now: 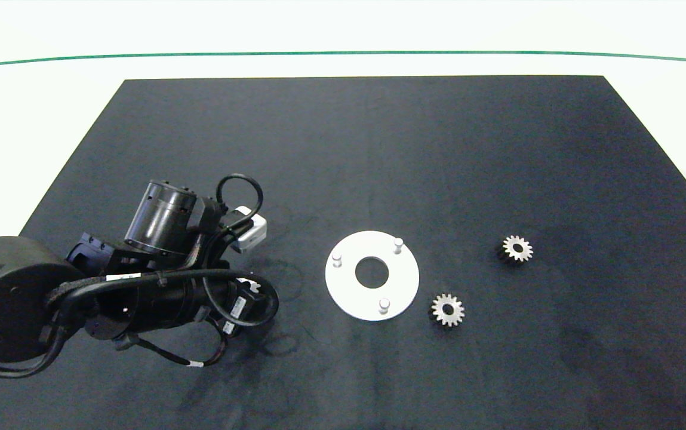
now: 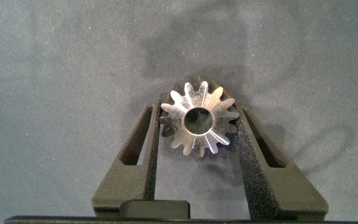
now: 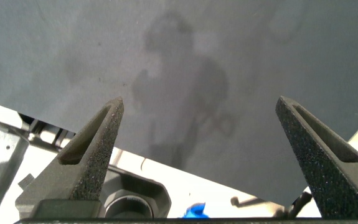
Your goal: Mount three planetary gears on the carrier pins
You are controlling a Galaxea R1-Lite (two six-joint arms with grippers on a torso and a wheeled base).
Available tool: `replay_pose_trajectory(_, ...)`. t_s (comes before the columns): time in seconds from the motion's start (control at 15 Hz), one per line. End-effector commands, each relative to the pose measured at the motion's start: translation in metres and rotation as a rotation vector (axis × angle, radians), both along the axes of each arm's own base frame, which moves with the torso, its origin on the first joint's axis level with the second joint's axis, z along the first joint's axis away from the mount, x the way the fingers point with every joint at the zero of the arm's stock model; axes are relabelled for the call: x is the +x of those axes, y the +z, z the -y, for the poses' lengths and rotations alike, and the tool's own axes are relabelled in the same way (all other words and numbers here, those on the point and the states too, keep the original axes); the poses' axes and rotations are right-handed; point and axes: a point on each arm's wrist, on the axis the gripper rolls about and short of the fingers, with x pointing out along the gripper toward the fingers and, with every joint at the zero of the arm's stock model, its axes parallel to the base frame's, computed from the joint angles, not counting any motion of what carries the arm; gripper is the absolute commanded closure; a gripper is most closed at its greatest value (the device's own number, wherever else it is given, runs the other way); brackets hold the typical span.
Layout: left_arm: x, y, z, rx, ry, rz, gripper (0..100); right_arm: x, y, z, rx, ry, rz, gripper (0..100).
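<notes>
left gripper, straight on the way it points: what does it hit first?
The left gripper points down at the mat, its fingers closed on a gear. Going straight on, the gear would likely meet the mat first. Whether it already touches the mat can't be told.

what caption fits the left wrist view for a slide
Left pincer closed on a planetary gear above the dark mat.

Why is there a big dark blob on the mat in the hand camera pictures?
They are shadows. In the right wrist view, a blurry arm-shaped shadow falls on the mat beyond the open right gripper. In the left wrist view, a fainter shadow lies behind the shiny gear between the left gripper fingers.
</notes>
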Motion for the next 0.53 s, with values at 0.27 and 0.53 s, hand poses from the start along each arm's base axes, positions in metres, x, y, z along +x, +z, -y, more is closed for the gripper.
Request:
replay_pose_trajectory(0.27,-0.025,0.015,-0.003,-0.035,-0.025,0.046,75,-0.084,0.011,0.015,0.051,0.007,0.278,0)
replay_pose_trajectory(0.53,-0.06,0.038,0.008,-0.111,-0.102,0.109,75,-0.118,-0.007,0.022,0.056,-0.009,0.356,0)
